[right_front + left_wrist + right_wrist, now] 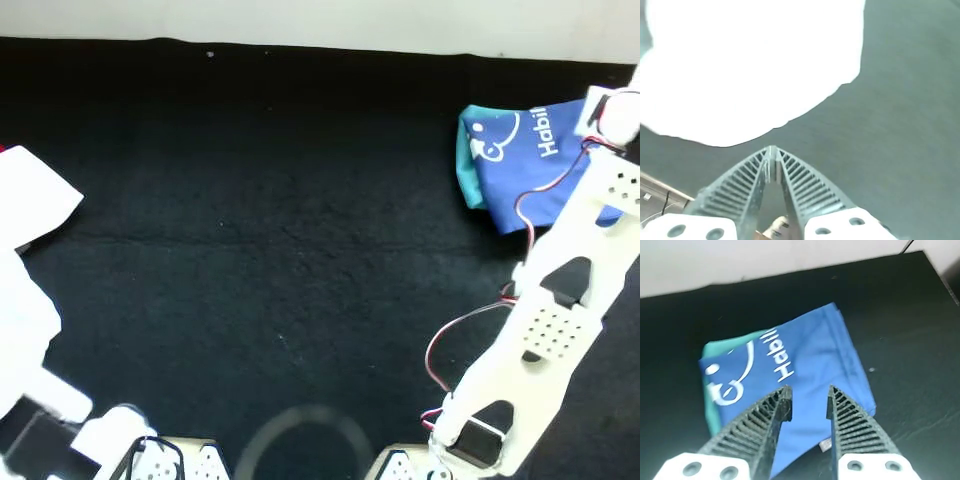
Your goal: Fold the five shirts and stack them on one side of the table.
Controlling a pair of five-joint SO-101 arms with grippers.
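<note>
Table (280,200): black cloth under both arms.
White shirt (750,65): crumpled heap just ahead of the left gripper's tips, not touching them.
Blue shirt (790,365): folded, under the right gripper.
Teal shirt (712,410): folded beneath the blue one, edge peeking out.
Right gripper (807,392): fingers parted, empty, above the blue shirt.
Left gripper (771,150): tips pressed together, holding nothing.
</note>
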